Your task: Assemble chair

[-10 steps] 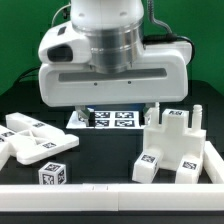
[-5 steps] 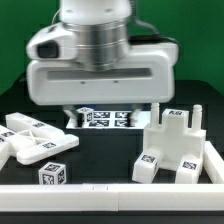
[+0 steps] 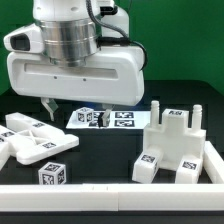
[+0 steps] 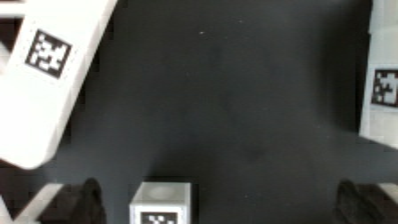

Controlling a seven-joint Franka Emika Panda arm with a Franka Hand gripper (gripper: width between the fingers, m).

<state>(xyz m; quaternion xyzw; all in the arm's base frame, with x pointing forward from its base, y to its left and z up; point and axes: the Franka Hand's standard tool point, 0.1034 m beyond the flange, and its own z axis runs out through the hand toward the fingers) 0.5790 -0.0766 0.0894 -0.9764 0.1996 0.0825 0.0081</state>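
The two-finger gripper (image 4: 217,205) of the glossy white robot arm (image 3: 75,65) hangs over the matt black table (image 3: 110,150). Its dark fingers (image 4: 68,203) are spread wide and clasp nothing. In the wrist view a small white plastic block (image 4: 164,205) with a black-and-white tag shows in the gap between the fingers. It is nearer one finger and touches neither, and I cannot tell how far beneath them it lies.

The chair is in loose pieces of chunky white plastic, each with square tags. The clock directions below are read from the table's middle in the exterior view.
- **Eight o'clock:** a flat white branching panel (image 3: 30,140) lies on the table.
- **Seven o'clock:** a small white tagged cube (image 3: 52,175) stands just beside the panel, close to the raised white rim (image 3: 110,195) that runs along the six o'clock edge.
- **Four o'clock:** a stepped white part with upright posts (image 3: 180,145) stands near the same rim, well apart from the panel.
- **Twelve o'clock:** the marker board (image 3: 112,119) lies flat, with the gripper's body in front of part of it.

In the wrist view a long white tagged slab (image 4: 45,80) and a white tagged edge piece (image 4: 381,95) flank a bare stretch of table. I cannot tell which pieces of the exterior view they are.
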